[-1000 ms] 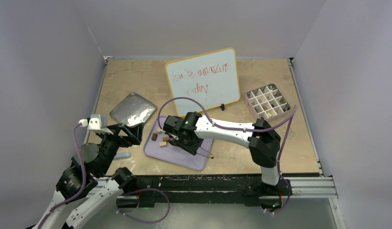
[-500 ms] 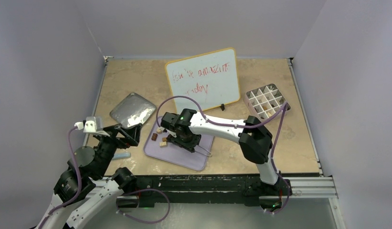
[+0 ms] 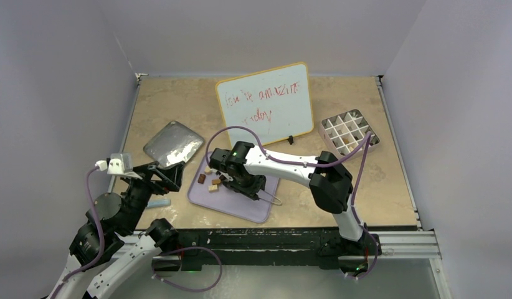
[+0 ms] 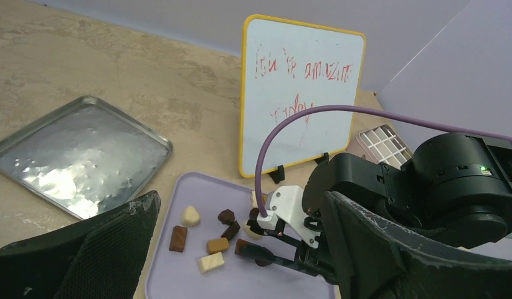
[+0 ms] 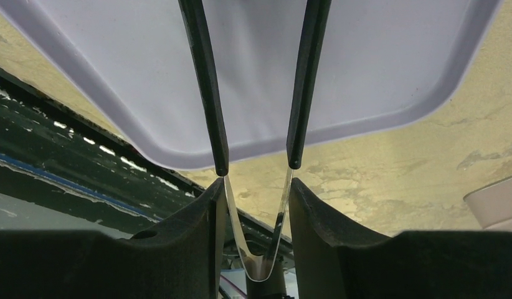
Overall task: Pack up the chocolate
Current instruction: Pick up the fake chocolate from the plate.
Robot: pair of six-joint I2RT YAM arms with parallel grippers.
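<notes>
Overhead, right pincer [image 3: 248, 185]: clamped on tweezers [image 3: 266, 196], spring loop at the near-right, tips pointing far-left across the lavender tray [image 3: 241, 210].
Overhead, chocolate [image 3: 213, 188]: loose cluster on the tray's left part, just beyond the tweezer tips.
Overhead, left pincer [image 3: 163, 174]: jaws spread wide and empty, hanging just beside the tray's left edge.
Overhead, gridded box [image 3: 350, 132]: far right of the surface [image 3: 179, 99], well apart from the tray.

Left wrist, chocolate [image 4: 210, 262]: cream, tan and dark pieces scattered in a loose clump with gaps between them.
Left wrist, tweezers [image 4: 260, 254]: black tips low, at the clump's right side; contact with a piece cannot be told.

Right wrist, tweezers [image 5: 207, 93]: both black arms run up the view over bare tray [image 5: 378, 56], parted, tips out of frame.
Right wrist, chocolate: none in view.

Judgement, key relation: pieces lie along the tweezers' long axis, ahead of the tips. The right arm's tool is nearest, so a short push forward and a squeeze should do.
</notes>
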